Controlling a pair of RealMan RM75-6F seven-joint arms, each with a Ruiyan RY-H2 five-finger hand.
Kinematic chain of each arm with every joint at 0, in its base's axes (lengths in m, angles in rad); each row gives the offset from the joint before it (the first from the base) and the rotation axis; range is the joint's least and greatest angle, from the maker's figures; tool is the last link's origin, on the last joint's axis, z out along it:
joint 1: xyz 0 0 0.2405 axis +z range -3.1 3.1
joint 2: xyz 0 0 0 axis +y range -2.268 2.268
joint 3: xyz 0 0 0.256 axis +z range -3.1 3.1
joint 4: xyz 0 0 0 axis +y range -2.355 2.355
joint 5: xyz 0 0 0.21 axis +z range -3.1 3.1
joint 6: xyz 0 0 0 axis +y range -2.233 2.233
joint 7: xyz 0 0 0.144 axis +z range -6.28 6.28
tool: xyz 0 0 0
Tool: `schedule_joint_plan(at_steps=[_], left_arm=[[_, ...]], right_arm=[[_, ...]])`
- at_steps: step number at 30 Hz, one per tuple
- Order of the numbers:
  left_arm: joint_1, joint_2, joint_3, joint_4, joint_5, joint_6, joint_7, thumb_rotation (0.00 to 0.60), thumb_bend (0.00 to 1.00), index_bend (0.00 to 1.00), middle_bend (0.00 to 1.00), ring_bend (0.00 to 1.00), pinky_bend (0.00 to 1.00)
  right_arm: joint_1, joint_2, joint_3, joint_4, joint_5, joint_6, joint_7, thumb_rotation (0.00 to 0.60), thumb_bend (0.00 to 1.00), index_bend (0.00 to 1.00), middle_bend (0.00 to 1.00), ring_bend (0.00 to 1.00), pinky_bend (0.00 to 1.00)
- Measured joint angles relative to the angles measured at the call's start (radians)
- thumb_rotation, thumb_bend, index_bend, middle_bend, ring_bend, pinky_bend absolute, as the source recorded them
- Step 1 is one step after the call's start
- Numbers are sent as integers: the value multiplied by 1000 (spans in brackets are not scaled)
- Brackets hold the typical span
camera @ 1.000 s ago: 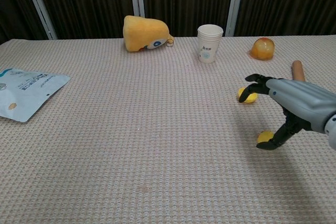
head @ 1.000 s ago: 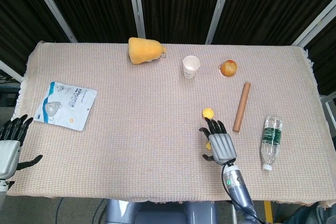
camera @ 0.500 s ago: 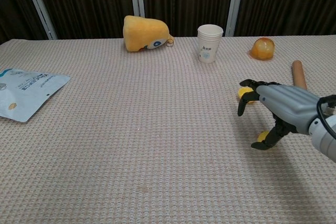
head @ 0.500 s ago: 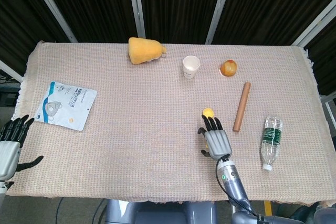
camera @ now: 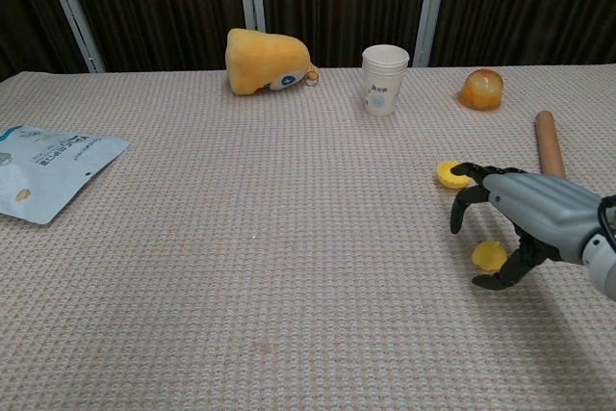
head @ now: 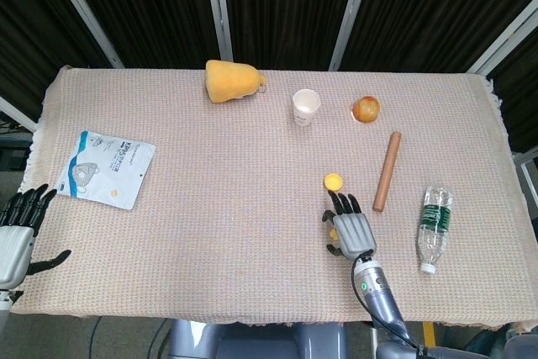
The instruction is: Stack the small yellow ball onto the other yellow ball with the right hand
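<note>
Two flattish yellow balls lie on the woven tablecloth right of centre. The farther yellow ball [head: 334,181] [camera: 449,173] lies free. The small yellow ball [head: 334,233] [camera: 489,255] lies nearer me, just under my right hand [head: 351,229] [camera: 525,218]. That hand hovers over it with fingers arched down and apart, the thumb low beside the ball, holding nothing. In the chest view its fingertips [camera: 460,220] hang between the two balls. My left hand [head: 17,237] rests off the table's near left corner, fingers spread and empty.
A wooden rod [head: 387,171] lies right of the balls, and a water bottle [head: 435,218] lies further right. At the back stand a paper cup [head: 306,107], an orange fruit [head: 366,108] and a yellow plush toy [head: 229,81]. A mask packet [head: 105,168] lies at left.
My right hand has come down toward the table, uncovering the farther ball. The small ball stays where it was. The left hand has not moved.
</note>
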Motion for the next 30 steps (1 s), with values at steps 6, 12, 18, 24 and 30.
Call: schedule_joint_plan(at_steps=[6, 12, 18, 24, 30], left_arm=[[-1, 2, 1, -4, -4, -6, -4, 600, 0, 3, 0, 0, 16], [-1, 4, 2, -3, -5, -7, -10, 600, 0, 14, 0, 0, 16], [-1, 5, 3, -5, 1, -4, -11, 600, 0, 24, 0, 0, 16], [-4, 5, 3, -7, 0, -10, -13, 600, 0, 33, 0, 0, 16], [-9, 5, 2, -10, -2, -18, -8, 600, 0, 37, 0, 0, 16]], right_arm=[[7, 0, -4, 8, -1, -6, 1, 600, 138, 462, 0, 0, 0], [12, 1, 0, 20, 20, -19, 7, 600, 138, 488, 0, 0, 0], [21, 4, 3, 33, 30, -34, 13, 600, 138, 491, 0, 0, 0], [30, 10, 5, 50, 32, -53, 31, 600, 138, 498, 0, 0, 0], [41, 30, 7, 63, 35, -74, 46, 600, 145, 497, 0, 0, 0]])
